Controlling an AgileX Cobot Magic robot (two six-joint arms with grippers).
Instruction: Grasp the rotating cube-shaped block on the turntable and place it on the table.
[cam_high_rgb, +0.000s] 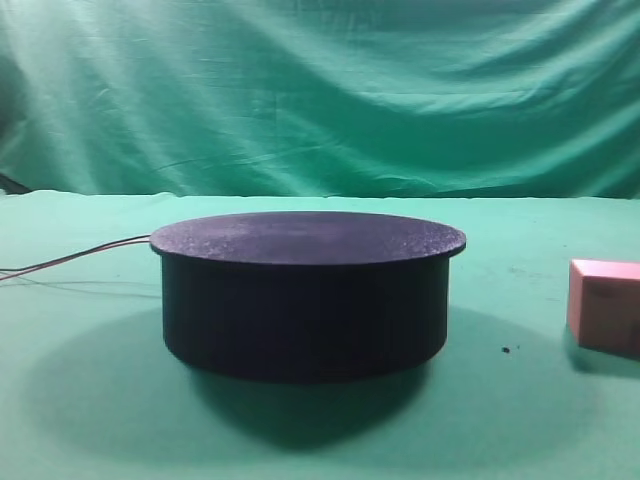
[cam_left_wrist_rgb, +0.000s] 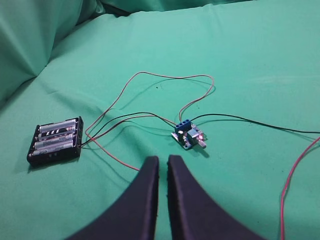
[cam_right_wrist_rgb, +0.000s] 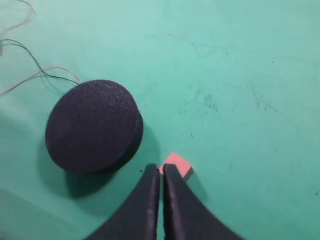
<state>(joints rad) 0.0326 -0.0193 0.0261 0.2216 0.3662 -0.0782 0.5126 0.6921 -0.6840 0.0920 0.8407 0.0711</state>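
The salmon cube-shaped block (cam_high_rgb: 605, 305) rests on the green table (cam_high_rgb: 80, 410) to the right of the black turntable (cam_high_rgb: 305, 300), whose round top is bare. In the right wrist view the block (cam_right_wrist_rgb: 178, 163) lies on the cloth beside the turntable (cam_right_wrist_rgb: 92, 125). My right gripper (cam_right_wrist_rgb: 161, 168) hangs above it, shut and empty, and its fingertips cover the block's near-left corner. My left gripper (cam_left_wrist_rgb: 163, 160) is shut and empty over bare cloth, away from the turntable. Neither gripper shows in the exterior view.
A black battery holder (cam_left_wrist_rgb: 55, 141) and a small blue circuit board (cam_left_wrist_rgb: 188, 135) lie on the cloth, joined by red and black wires (cam_left_wrist_rgb: 150, 75). Wires (cam_high_rgb: 80, 258) trail left from the turntable. A green backdrop (cam_high_rgb: 320, 90) hangs behind.
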